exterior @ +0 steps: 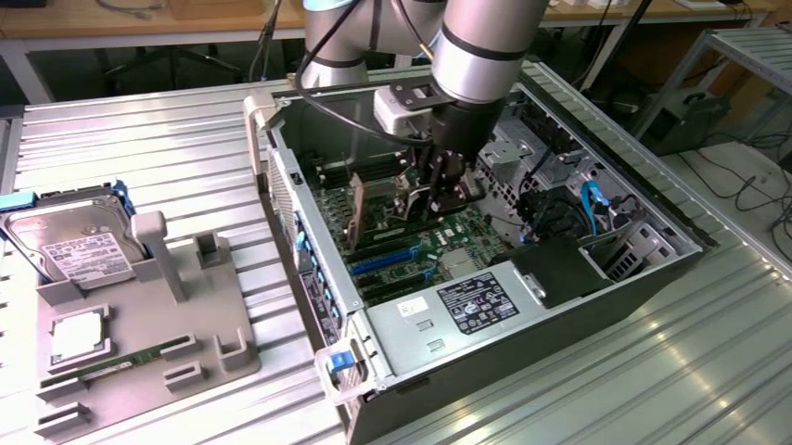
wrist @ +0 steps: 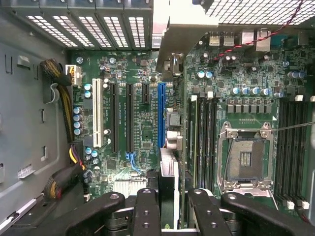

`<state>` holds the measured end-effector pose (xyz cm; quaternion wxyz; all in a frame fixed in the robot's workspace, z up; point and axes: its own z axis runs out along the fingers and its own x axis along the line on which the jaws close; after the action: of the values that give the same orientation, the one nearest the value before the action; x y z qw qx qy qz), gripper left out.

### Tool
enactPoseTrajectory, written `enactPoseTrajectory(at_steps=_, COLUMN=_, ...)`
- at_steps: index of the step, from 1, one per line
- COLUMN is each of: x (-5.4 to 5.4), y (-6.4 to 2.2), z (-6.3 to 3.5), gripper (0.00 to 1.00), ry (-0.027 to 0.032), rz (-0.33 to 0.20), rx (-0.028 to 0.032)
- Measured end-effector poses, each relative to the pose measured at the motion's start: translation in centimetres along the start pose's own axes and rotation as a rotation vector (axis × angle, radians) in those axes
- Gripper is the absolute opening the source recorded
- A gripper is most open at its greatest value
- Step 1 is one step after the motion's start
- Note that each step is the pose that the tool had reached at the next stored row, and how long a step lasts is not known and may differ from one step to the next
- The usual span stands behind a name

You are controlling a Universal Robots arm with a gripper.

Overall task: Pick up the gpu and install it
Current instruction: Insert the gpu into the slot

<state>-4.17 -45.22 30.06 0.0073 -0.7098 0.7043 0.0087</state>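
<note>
Gripper (exterior: pixel 442 190) low inside the open computer case (exterior: pixel 644 278), fingers (wrist: pixel 147 209) clenched on the gpu (wrist: pixel 169 172), card held edge-on above the motherboard (wrist: pixel 138 123), just beside the blue slot (wrist: pixel 161 115)

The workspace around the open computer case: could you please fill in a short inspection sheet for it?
Surface: ribbed metal table, bearing the open computer case.
Job's things: gpu held edge-down over the motherboard, by the blue slot.
Clutter: grey holder tray with hard drive and memory stick.
Gripper: gripper shut on the gpu, inside the case.
Cables: blue cables in the case; yellow-black bundle beside the board.
Surroundings: wooden bench behind; floor cables.
</note>
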Motion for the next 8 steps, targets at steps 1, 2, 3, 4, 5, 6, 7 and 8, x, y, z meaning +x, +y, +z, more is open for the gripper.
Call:
enactPoseTrajectory(at_steps=1, x=0.0, y=0.02, z=0.08, gripper=0.27, ry=0.0001, rz=0.0, rx=0.0)
enactPoseTrajectory(at_steps=2, x=0.0, y=0.03, z=0.12, gripper=0.27, ry=0.0001, rz=0.0, rx=0.0)
enactPoseTrajectory(at_steps=3, x=0.0, y=0.05, z=0.18, gripper=0.27, ry=0.0001, rz=0.0, rx=0.0)
enactPoseTrajectory(at_steps=4, x=0.01, y=0.08, z=0.22, gripper=0.27, ry=0.0001, rz=0.0, rx=0.0)
enactPoseTrajectory(at_steps=5, x=0.01, y=0.12, z=0.27, gripper=0.27, ry=0.0001, rz=0.0, rx=0.0)
enactPoseTrajectory(at_steps=6, x=0.01, y=0.16, z=0.32, gripper=0.27, ry=0.0001, rz=0.0, rx=0.0)
enactPoseTrajectory(at_steps=7, x=0.01, y=0.21, z=0.36, gripper=0.27, ry=0.0001, rz=0.0, rx=0.0)
enactPoseTrajectory(at_steps=8, x=0.01, y=0.26, z=0.41, gripper=0.27, ry=0.0002, rz=0.0, rx=-0.0001)
